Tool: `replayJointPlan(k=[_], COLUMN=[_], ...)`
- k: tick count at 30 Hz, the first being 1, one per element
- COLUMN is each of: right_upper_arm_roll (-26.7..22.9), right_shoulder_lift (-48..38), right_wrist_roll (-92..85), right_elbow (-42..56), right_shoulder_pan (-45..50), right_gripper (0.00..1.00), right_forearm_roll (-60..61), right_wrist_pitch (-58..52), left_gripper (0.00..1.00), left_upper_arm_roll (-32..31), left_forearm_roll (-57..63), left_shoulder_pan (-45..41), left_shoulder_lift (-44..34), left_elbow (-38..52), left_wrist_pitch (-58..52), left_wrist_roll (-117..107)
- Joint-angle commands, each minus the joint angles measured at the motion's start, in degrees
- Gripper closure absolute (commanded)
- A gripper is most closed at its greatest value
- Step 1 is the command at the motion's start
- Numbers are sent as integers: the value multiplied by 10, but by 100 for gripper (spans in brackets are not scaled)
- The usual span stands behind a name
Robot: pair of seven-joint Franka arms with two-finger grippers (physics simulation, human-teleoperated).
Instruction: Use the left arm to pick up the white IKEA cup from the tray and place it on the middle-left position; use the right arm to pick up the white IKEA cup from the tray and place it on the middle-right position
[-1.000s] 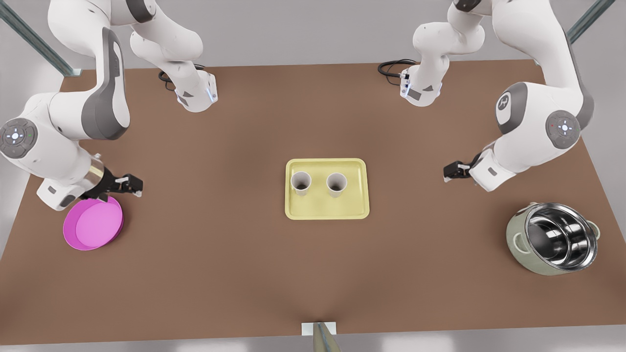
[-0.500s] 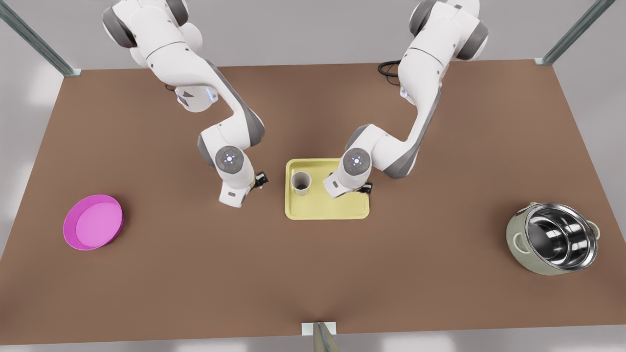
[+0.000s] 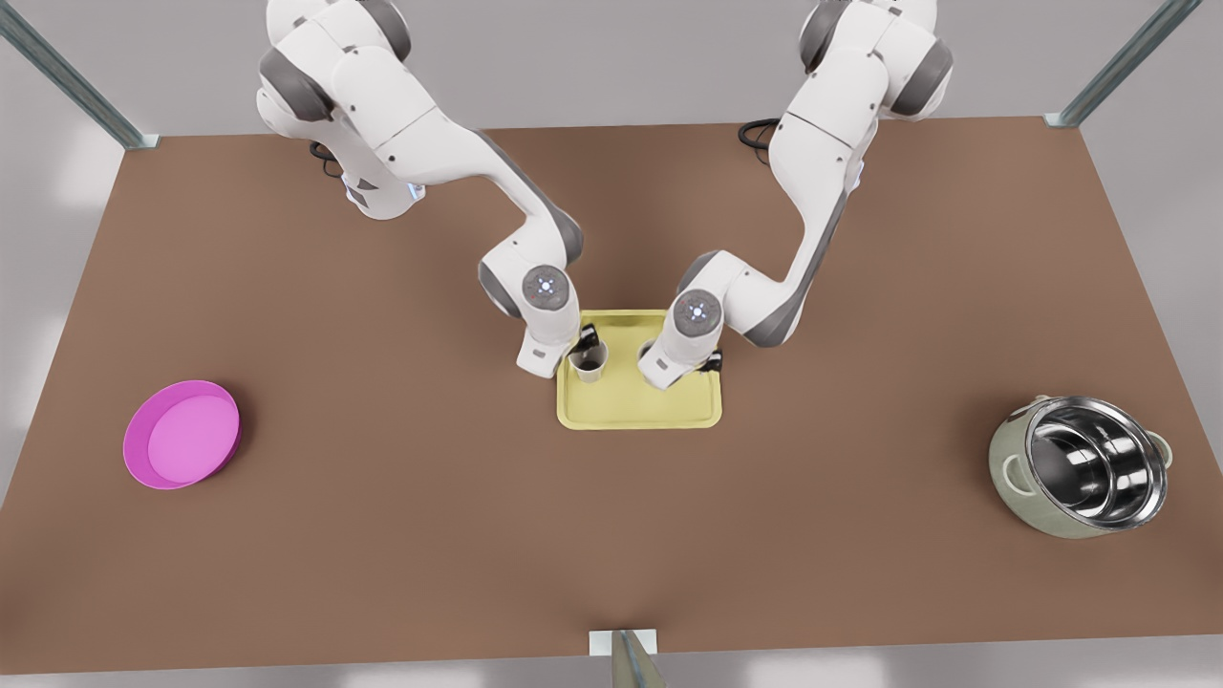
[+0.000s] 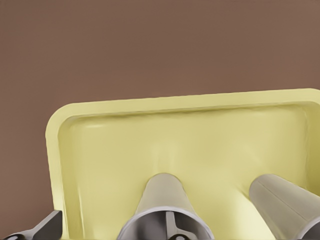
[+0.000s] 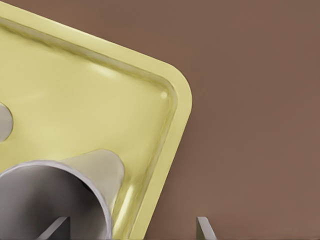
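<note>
Pale yellow is drawing both arms inward in the front view: the tray (image 3: 638, 411) is lying at the middle of the brown table (image 3: 401, 535), and the two arms are bending down over its far half because both cups are standing there. The left gripper (image 3: 585, 340) is hanging at the rim of the left cup (image 3: 589, 361), on the front view's left side of the tray. The right gripper (image 3: 690, 366) is sitting over the spot of the second cup, the arm's wrist hiding it. A magenta dish (image 3: 182, 446) and a steel-lined pot (image 3: 1080, 468) are lying well apart at the table's two ends, outside the work.

From the left wrist, the camera is looking straight down the near cup (image 4: 165, 212), its rim lined up between the fingers; one finger (image 4: 42, 227) is showing just beside the tray's wall (image 4: 55, 150), clear of the cup, so the left gripper looks spread and is holding nothing. The other cup (image 4: 282, 202) is standing just beside it on the tray floor.

From the right wrist, the right cup (image 5: 55, 200) is sitting near the tray's rounded corner (image 5: 177, 100), with a fingertip (image 5: 204, 227) showing outside the rim over bare table. That fingertip is standing apart from the cup's wall, so this gripper too is wide and gripping nothing yet; I judge both are straddling before closing.
</note>
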Motion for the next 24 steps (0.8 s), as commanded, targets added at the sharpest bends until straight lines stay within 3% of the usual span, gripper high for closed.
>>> replayJointPlan(k=[1,3,4,5,6,8,11,16,18,19,21,24], right_upper_arm_roll=[0,0,0,0,0,0,0,0,0,0,-1,-8], right_shoulder_lift=[10,24,24,24,24,24,20,14,2,0,-12,-32], right_wrist_roll=[154,154,155,156,156,159,160,160,160,160,160,156], right_elbow=[-1,-4,-5,-4,-3,-1,-1,0,-1,-1,-2,-5], right_shoulder_pan=[1,11,11,11,12,19,20,20,18,18,15,13], right_gripper=[7,9,43,59,63,67,72,71,72,77,77,81], right_forearm_roll=[-1,-2,-2,-2,-2,-2,-1,-1,-1,-1,-1,-1], right_wrist_pitch=[24,40,40,40,41,41,41,41,40,40,38,34], left_gripper=[0,0,0,10,30,45,83,84,84,84,84,83], left_upper_arm_roll=[0,0,0,0,0,1,1,2,4,5,11,97], left_forearm_roll=[0,3,4,4,4,4,4,1,0,-1,5,49], left_shoulder_pan=[-1,-2,-2,-2,-1,-1,-1,0,0,0,20,29], left_shoulder_lift=[14,26,27,25,19,15,14,3,-4,-6,-17,-19], left_elbow=[0,1,1,2,6,11,12,13,51,62,83,121], left_wrist_pitch=[58,68,68,66,59,50,43,29,-42,-58,-72,-69], left_wrist_roll=[-94,-94,-93,-93,-90,-84,-85,-90,-87,-87,-80,31])
